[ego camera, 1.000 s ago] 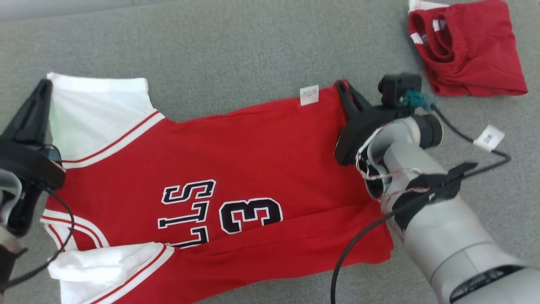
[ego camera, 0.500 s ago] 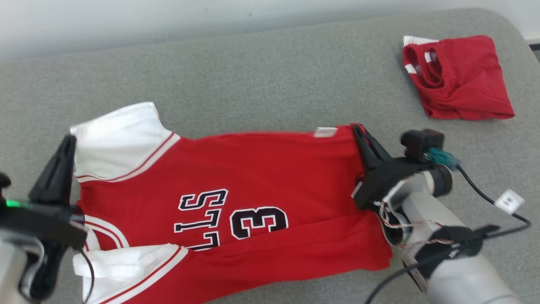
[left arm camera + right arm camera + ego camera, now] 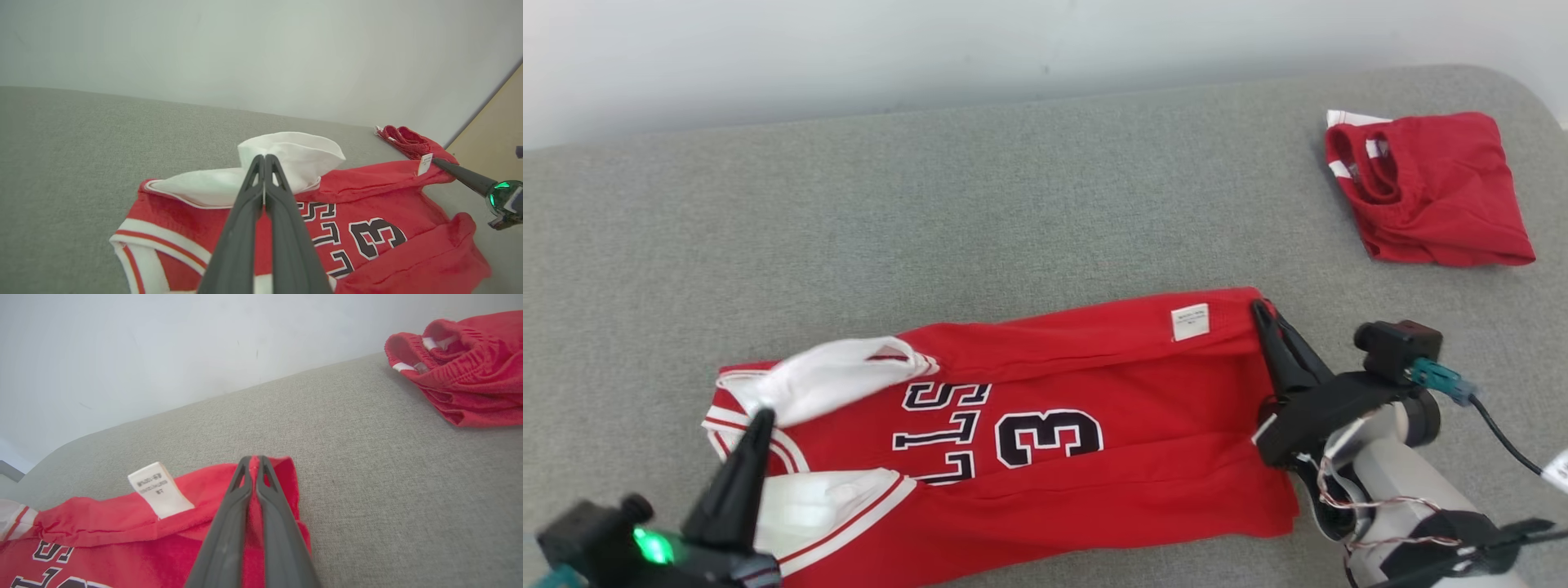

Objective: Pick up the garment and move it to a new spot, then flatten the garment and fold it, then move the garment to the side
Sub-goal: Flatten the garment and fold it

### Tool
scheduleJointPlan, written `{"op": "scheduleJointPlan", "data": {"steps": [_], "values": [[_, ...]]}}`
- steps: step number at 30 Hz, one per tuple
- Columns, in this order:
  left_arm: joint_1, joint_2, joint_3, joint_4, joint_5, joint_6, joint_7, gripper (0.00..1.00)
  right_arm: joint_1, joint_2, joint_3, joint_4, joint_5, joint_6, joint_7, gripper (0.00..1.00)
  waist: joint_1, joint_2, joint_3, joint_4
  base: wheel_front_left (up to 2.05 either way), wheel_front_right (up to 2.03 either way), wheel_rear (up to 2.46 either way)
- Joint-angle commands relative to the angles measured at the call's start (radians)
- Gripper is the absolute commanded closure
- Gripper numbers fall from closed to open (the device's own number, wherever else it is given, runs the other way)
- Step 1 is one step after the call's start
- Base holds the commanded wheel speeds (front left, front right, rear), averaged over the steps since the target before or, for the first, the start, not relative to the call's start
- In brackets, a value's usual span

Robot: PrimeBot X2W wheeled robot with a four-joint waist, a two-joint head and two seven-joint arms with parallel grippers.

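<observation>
Red with white sleeves and trim, the garment [image 3: 1143, 482] lies print-up on the grey fabric-covered desk [image 3: 1013, 204], in the near middle of the head view. Its long axis runs across that view from side to side, a little slanted. The neck and shoulders point to the robot's left, and the hem points to its right, slightly farther away. Black-and-white letters and a 3 lie on their side near the middle of the cloth.

The far long edge is turned over onto the body as a red band, and a white label [image 3: 1191, 322] sits on that band near the hem end. The far white sleeve [image 3: 833, 380] is doubled over the shoulder and humps up off the cloth. The near white sleeve [image 3: 825, 506] lies flat.

At the sleeve's outer end, the left tool [image 3: 761, 420] has its fingers pressed together, clamped on the white cloth. The left wrist view shows its tips [image 3: 264, 158] against the raised sleeve. The right tool [image 3: 1260, 310] is closed on the far hem corner, and red fabric shows pinched at its tips [image 3: 253, 459] in the right wrist view, just beside the label.

Another red cloth [image 3: 1429, 192], folded, lies well apart at the far right of the desk.
</observation>
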Motion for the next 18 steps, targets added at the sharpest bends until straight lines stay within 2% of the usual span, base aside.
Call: {"op": "scheduleJointPlan", "data": {"steps": [1,9,18], "values": [[0.04,-0.01,0.007,-0.012,0.027,-0.005,-0.003,1.0,0.025,-0.016,-0.007,-0.017,0.009,0.0,-0.002,1.0,0.0002,0.0,-0.011,0.01,0.0,0.0,0.0],[0.143,-0.097,0.046,-0.017,0.089,-0.03,-0.003,1.0,0.134,-0.057,-0.041,-0.093,0.045,0.0,-0.002,1.0,0.0002,0.0,-0.04,0.048,0.0,0.0,0.0],[0.19,-0.156,0.061,0.063,0.165,-0.054,-0.003,1.0,0.21,-0.079,-0.072,-0.144,0.05,0.0,0.022,1.0,0.0002,0.0,-0.052,0.064,0.0,0.0,0.0]]}}
